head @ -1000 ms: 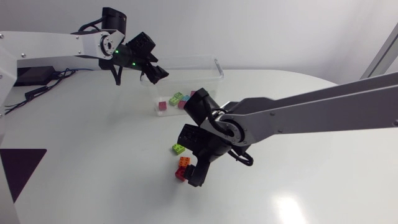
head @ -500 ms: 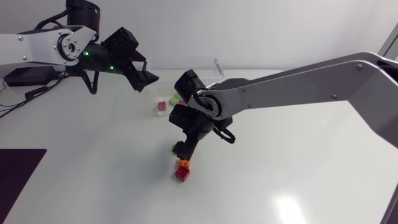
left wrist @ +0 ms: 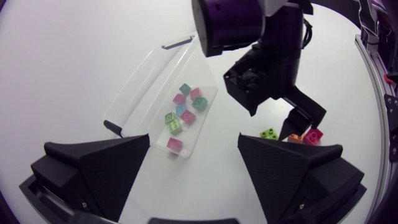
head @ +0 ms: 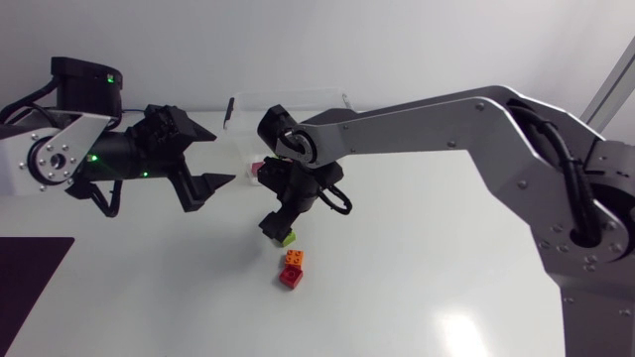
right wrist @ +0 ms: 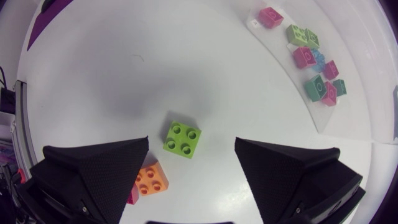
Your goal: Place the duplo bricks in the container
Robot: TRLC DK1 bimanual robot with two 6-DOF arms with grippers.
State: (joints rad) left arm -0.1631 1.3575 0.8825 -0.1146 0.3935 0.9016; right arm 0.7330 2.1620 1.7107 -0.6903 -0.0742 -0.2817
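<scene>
1. Right gripper (head: 279,222): it has moved off the orange brick (head: 295,258) and red brick (head: 290,277), and now hangs directly over the green brick (head: 287,237). Its fingers are spread wide and hold nothing.
2. Green brick: it lies flat on the table, studs up, where it lay a second ago. In the right wrist view it sits between the spread fingers, and neither finger touches it.
3. Orange brick and red brick: they have not moved. They touch each other and lie just beside the green brick.
4. Left gripper (head: 210,158): it has drawn back from the transparent container (head: 342,102) toward its own side of the table. Its fingers are wide apart and empty.
5. Container: several pink, green and blue bricks already lie inside.
6. Consequence: three bricks remain on the table. The green brick appears to be the next pick, and the gripper must descend and close before any lift. The left arm's retreat likely frees the approach to the container.
</scene>
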